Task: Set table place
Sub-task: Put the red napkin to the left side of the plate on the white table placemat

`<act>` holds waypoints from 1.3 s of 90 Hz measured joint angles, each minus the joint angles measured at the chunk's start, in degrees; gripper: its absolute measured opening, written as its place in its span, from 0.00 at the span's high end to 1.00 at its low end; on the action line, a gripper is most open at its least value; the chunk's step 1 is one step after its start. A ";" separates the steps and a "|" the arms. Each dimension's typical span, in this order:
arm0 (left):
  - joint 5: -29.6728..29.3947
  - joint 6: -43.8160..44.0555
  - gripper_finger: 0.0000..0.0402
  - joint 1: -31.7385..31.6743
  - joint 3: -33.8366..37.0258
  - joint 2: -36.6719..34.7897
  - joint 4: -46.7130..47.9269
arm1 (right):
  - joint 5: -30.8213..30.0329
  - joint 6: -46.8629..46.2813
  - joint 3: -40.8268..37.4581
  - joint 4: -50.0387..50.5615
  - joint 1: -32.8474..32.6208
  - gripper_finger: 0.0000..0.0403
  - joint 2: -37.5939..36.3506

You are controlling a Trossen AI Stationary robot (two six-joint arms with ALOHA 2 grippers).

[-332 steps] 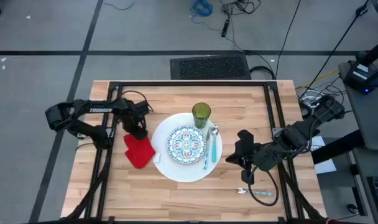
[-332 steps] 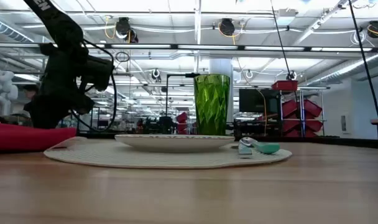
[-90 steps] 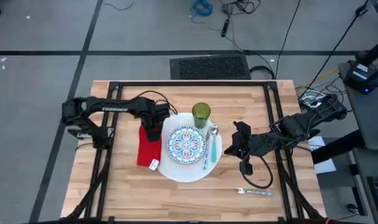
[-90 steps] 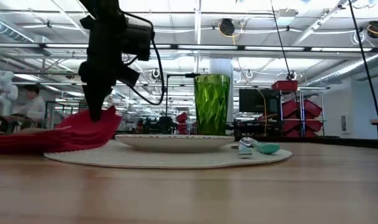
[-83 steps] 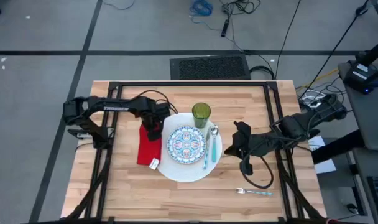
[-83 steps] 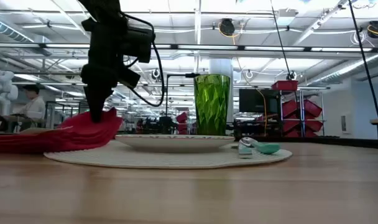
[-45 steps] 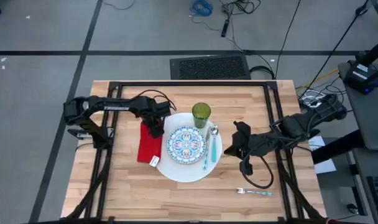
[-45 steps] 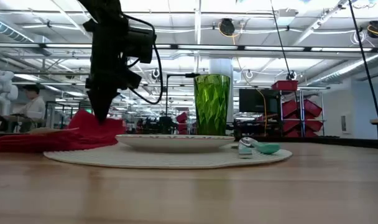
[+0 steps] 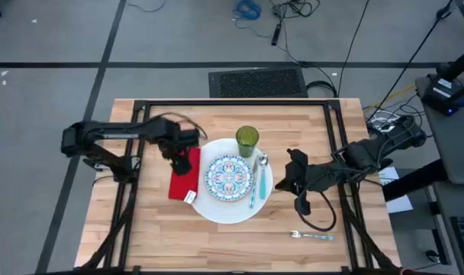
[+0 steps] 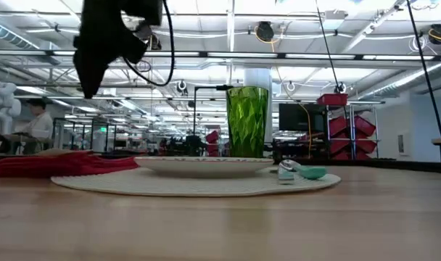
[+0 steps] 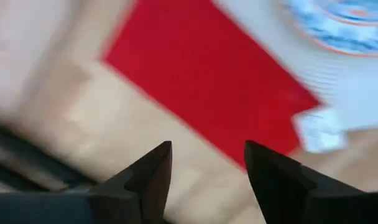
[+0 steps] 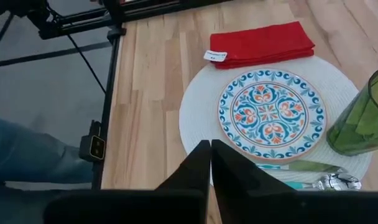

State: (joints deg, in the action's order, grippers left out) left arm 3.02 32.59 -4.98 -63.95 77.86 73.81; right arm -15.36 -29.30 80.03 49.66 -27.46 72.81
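A folded red napkin (image 9: pixel 184 174) lies flat on the table, left of the large white round placemat (image 9: pixel 217 210), with its long edge on that placemat's rim. A white tag (image 12: pixel 216 56) shows at its near end. The patterned plate (image 9: pixel 230 174) sits on the placemat, beside a teal-handled knife and a teal-handled spoon (image 9: pixel 255 183). The green tumbler (image 9: pixel 247 140) stands at the far rim. My left gripper (image 9: pixel 178 153) hangs open above the napkin's far end (image 11: pixel 207 93), clear of it (image 10: pixel 88 83). My right gripper (image 12: pixel 211 163) hovers shut, right of the plate.
A fork with a teal handle (image 9: pixel 312 235) lies near the table's front right. The black frame rail (image 9: pixel 232 103) runs around the tabletop. Bare wood (image 9: pixel 217 244) shows along the near edge and at the far left.
My left gripper has let go of the napkin's far end, risen well above it and drawn a little toward the table's left edge. The end of the napkin that stood lifted has dropped, and the cloth now lies flat.
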 joint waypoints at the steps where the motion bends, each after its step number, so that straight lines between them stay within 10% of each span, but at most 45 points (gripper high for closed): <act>1: 0.33 0.69 0.54 0.81 0.56 -0.25 -0.87 | 0.28 -0.02 0.00 0.06 0.00 1.00 -0.01; 32: -2.48 21.83 0.57 15.77 16.74 1.82 -24.93 | 0.70 2.88 0.00 1.97 0.00 1.00 -1.00; 59: -8.22 30.41 0.97 18.93 19.24 2.83 -27.62 | 0.72 5.33 0.00 1.91 0.50 1.00 -0.93; 117: -2.08 33.16 1.00 23.65 16.77 10.62 -32.38 | 0.75 4.94 0.00 -0.23 0.48 1.00 -0.91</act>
State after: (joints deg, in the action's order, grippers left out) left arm 0.94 65.76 18.67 -47.17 88.48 41.44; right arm -14.61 -24.36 80.03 49.43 -26.98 71.90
